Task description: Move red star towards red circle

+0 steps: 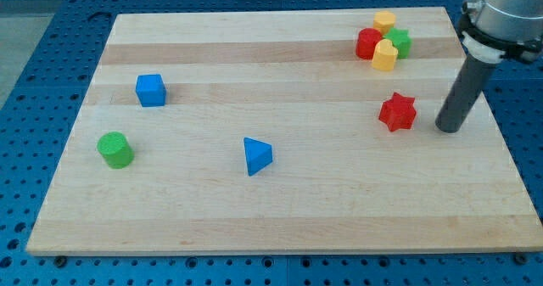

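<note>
The red star (397, 112) lies on the wooden board (280, 210) at the view's right, a little above mid-height. The red circle (368, 43) sits near the view's top right, in a tight cluster with other blocks, above the star and slightly to its left. My tip (448, 128) rests on the board just to the right of the red star, with a small gap between them, slightly lower than the star's middle. The dark rod rises from the tip up and to the right.
A yellow block (384, 20), a green block (399, 42) and another yellow block (384, 56) crowd against the red circle. A blue cube (150, 90) and a green cylinder (114, 149) sit at the view's left. A blue triangle (257, 155) lies near the middle.
</note>
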